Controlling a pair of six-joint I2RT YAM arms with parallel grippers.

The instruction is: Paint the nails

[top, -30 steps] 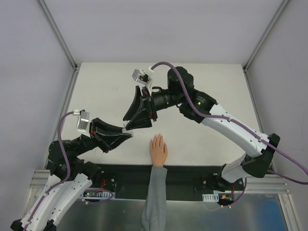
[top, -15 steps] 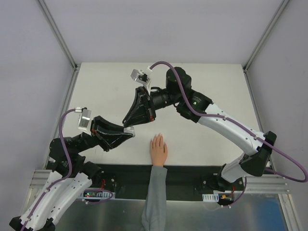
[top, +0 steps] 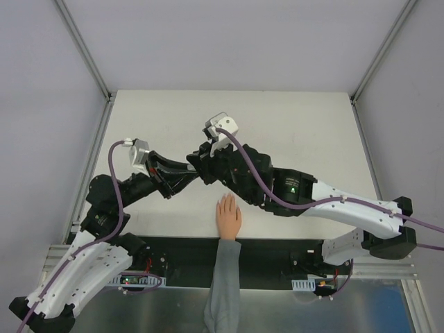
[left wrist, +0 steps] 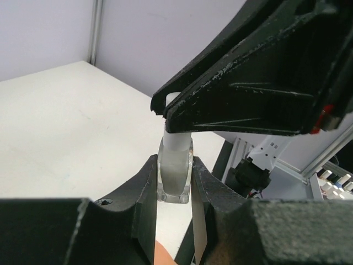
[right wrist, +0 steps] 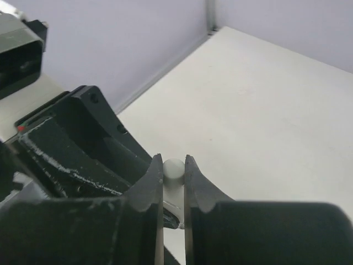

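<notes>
Two grippers meet over the table [top: 298, 132], a bit to the left of the hand [top: 228, 216] and further back. The left gripper [left wrist: 175, 179] pinches the clear body of a small bottle [left wrist: 175, 164]. The right gripper [right wrist: 174, 163] has its jaws pressed onto the white cap [right wrist: 173, 171] on top. From above, the bottle is hidden between them.

The nails [top: 227, 198] sit at the tips of the fingers [top: 229, 207], near the front edge of the table. They are tiny and almost the same colour as the fingers, so they are hard to pick out.

I think the nails are hard and smooth, and they are stuck fast to the hand. No gripper should grab them. Only a wet brush should touch them, and softly. The hand looks light, so a hard push may slide it.

The bottle looks light and slippery, and it may spill. Holding the body in one gripper and the cap in the other looks right for twisting it open.

The hand lies flat with its back up. Its long way runs from the grey sleeve [top: 223, 284] at the front to the fingertips. The fingers point away from the arm bases, so the nails face up.
</notes>
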